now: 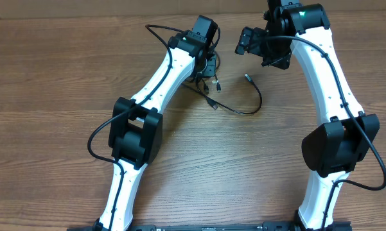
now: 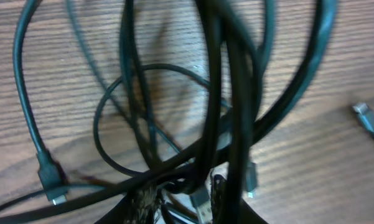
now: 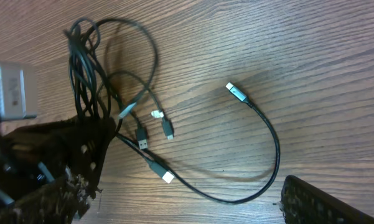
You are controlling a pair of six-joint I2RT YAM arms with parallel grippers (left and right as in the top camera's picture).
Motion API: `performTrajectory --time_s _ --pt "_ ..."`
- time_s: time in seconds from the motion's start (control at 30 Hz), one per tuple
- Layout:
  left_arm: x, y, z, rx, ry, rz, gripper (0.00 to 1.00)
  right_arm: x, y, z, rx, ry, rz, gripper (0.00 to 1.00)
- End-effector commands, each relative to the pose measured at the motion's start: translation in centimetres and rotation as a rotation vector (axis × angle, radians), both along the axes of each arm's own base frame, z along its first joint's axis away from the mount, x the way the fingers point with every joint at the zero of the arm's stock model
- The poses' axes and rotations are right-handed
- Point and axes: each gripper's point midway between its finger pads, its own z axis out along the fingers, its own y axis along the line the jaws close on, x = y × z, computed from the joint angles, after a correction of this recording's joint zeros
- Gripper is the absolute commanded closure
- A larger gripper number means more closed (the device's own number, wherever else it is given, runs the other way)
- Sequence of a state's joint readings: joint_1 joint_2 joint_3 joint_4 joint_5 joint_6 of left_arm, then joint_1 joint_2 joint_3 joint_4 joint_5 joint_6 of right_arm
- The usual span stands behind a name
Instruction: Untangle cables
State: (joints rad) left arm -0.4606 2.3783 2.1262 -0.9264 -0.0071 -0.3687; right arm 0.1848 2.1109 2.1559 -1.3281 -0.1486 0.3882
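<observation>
1. Brown wood-grain bench (image 1: 51, 77) edge to edge in all three views, grain running side to side, a faint sheen under the light; of the room beyond, no telling.
2. Toward the far middle of that board, the cables (image 3: 84, 74): thin black cords bunched in tall loops, several small plugs just beside the bunch.
3. To the right of the bunch, one longer cord (image 3: 277, 149) flat on the wood in an open curve, ending in a silver-tipped plug (image 3: 236, 93) apart from the others.
4. Left pincer (image 1: 205, 61) narrow, closing on the bunch of cables; from its own camera, cords close up and blurred across the grain.
5. Right pincer (image 1: 254, 45) spread wide, holding nothing, hovering over the bench near the left pincer and the free plug.
6. Two white arms (image 1: 160, 83) with black joints, reaching in from the near edge, leaning toward each other over the cables.
</observation>
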Motion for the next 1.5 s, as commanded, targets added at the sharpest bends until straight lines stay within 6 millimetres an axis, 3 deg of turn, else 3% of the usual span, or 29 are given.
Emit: performTrajectory --time_s 0.0,0.03,0.07,0.2,0.27,0.3,0.37,0.43,0.53,0.73,0.83,1.0,1.23,1.47 --pt "0.7 1.2 -0.9 0.062 -0.023 0.05 0.71 0.1 -0.1 0.5 -0.015 -0.018 0.002 0.0" --pt "0.7 1.3 -1.1 0.066 -0.02 0.051 0.88 0.1 -0.1 0.5 -0.015 -0.017 0.002 0.0" --pt "0.7 1.3 -1.1 0.066 -0.018 0.053 0.96 0.0 -0.1 0.5 -0.015 -0.017 0.002 0.0" --pt "0.5 1.4 -0.5 0.064 -0.016 0.051 0.96 0.1 -0.1 0.5 -0.014 -0.018 0.002 0.0" --pt "0.3 1.5 0.8 0.056 -0.029 0.051 0.96 0.1 -0.1 0.5 -0.014 -0.018 0.002 0.0" --pt "0.2 1.5 2.0 0.046 -0.042 0.049 0.96 0.1 -0.1 0.5 -0.014 -0.018 0.002 0.0" --pt "-0.4 0.7 7.6 -0.03 -0.111 -0.023 0.96 0.1 -0.1 0.5 -0.014 -0.018 0.002 0.0" --pt "-1.4 0.4 11.6 -0.088 -0.153 -0.076 0.96 0.1 -0.1 0.5 -0.014 -0.018 0.002 0.0" --pt "-3.5 0.7 16.2 -0.157 -0.182 -0.156 0.96 0.1 -0.1 0.5 -0.014 -0.018 0.002 0.0" --pt "-8.0 1.8 22.1 -0.273 -0.218 -0.398 0.96 0.1 -0.1 0.5 -0.014 -0.018 0.002 0.0" --pt "-9.1 3.0 24.0 -0.318 -0.221 -0.379 0.96 0.1 -0.1 0.5 -0.014 -0.018 0.002 0.0" --pt "-10.0 3.9 25.1 -0.336 -0.208 -0.319 0.96 0.1 -0.1 0.5 -0.014 -0.018 0.002 0.0" --pt "-11.8 5.6 23.2 -0.267 -0.094 -0.254 0.96 0.1 -0.1 0.5 -0.014 -0.018 0.002 0.0" --pt "-12.2 5.8 22.9 -0.254 -0.073 -0.258 0.96 0.1 -0.1 0.5 -0.014 -0.018 0.002 0.0"
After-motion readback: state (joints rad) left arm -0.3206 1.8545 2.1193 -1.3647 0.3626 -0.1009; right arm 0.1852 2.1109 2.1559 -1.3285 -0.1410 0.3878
